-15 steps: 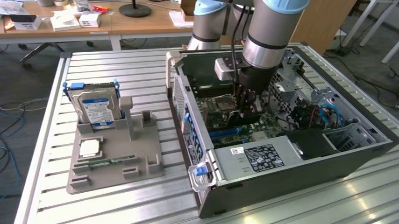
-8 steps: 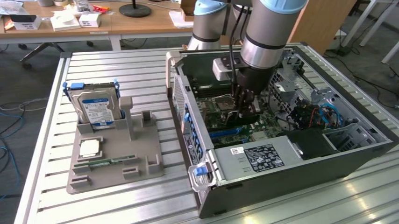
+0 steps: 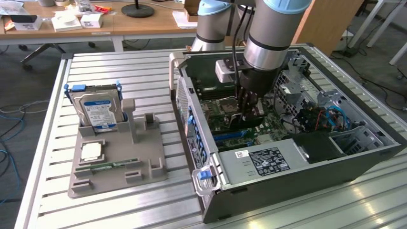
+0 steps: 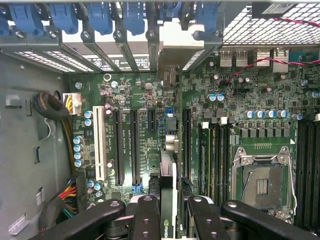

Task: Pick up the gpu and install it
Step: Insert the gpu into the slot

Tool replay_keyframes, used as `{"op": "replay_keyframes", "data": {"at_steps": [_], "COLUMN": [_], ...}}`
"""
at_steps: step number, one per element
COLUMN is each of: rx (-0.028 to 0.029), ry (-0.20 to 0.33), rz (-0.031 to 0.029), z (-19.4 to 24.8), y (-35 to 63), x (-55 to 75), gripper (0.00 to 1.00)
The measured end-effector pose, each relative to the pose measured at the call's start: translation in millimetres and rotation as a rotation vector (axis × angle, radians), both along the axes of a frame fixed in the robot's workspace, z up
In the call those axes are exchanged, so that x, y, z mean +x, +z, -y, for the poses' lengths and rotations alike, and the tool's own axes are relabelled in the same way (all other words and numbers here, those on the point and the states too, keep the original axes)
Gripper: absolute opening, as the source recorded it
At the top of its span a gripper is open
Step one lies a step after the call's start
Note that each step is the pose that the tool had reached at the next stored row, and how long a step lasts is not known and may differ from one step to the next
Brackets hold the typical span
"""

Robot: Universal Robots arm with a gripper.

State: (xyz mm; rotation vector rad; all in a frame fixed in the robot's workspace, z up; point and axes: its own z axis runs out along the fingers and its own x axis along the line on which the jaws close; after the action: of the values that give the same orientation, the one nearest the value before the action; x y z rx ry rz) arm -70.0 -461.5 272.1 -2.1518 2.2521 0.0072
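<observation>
grey arm [image 3: 267, 43] upright, claw [image 3: 247, 107] around gpu [image 4: 167, 200]

colours and patterns. table [image 3: 127, 67]: silver, ribbed in parallel slats. tray [image 3: 105, 186], near the table's edge on the exterior view's left: plain grey. hard drive [image 3: 98, 112]: silver, blue-and-white label, blue side rails. computer case [image 3: 305, 186]: dark grey. circuit board [image 4: 145, 95]: green, with black slots and one white slot [image 4: 100, 142]. clips [image 4: 100, 17]: blue. gripper [image 4: 170, 202]: black. graphics card [image 4: 167, 182]: dark, with a green logo mark.

gpu [image 4: 167, 195] inside case [image 3: 305, 191], over motherboard [image 4: 140, 95]; hard drive [image 3: 98, 112] outside
</observation>
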Motion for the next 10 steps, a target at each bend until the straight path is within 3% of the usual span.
{"op": "replay_keyframes", "data": {"at_steps": [10], "rx": [0.0000], "ry": [0.000], "rz": [0.0000], "z": [0.0], "y": [0.0], "x": [-0.6], "gripper": [0.26]}}
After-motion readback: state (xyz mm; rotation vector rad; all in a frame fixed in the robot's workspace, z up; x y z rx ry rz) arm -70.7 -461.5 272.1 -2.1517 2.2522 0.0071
